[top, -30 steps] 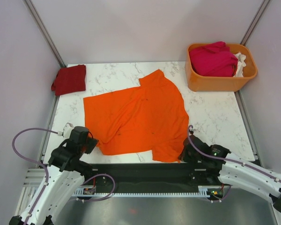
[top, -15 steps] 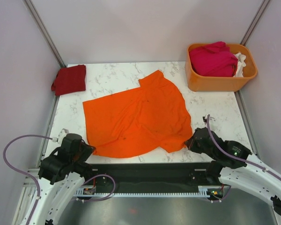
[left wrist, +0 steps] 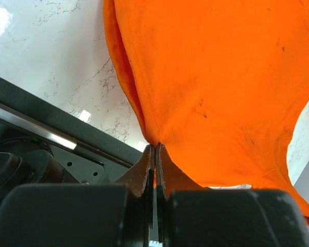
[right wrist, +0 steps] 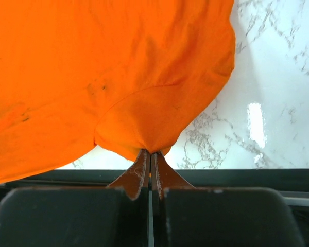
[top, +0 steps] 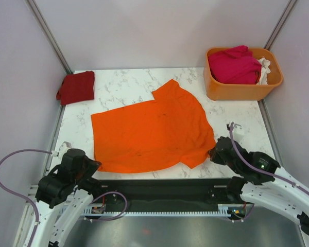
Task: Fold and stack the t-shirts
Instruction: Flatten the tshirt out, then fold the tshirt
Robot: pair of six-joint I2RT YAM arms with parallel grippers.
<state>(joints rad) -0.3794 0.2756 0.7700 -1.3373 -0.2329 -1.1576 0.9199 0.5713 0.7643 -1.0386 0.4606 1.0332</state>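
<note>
A spread shirt [top: 149,131] lies in the middle of the desk [top: 123,85], reaching its near edge, with a folded shirt [top: 76,87] at the far left corner. A basket [top: 237,92] stands at the far right corner, with bunched shirts [top: 234,64] in it.

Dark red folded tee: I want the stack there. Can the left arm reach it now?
Probably not yet: the left pincer is shut on the bright orange cloth t-shirt; otherwise bare marble leads to the tee.

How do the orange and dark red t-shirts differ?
The orange t-shirt lies spread open; the dark red t-shirt sits folded, far left. The left gripper and right gripper pinch the orange one; nothing touches the dark red one. Both lie on the table.
</note>
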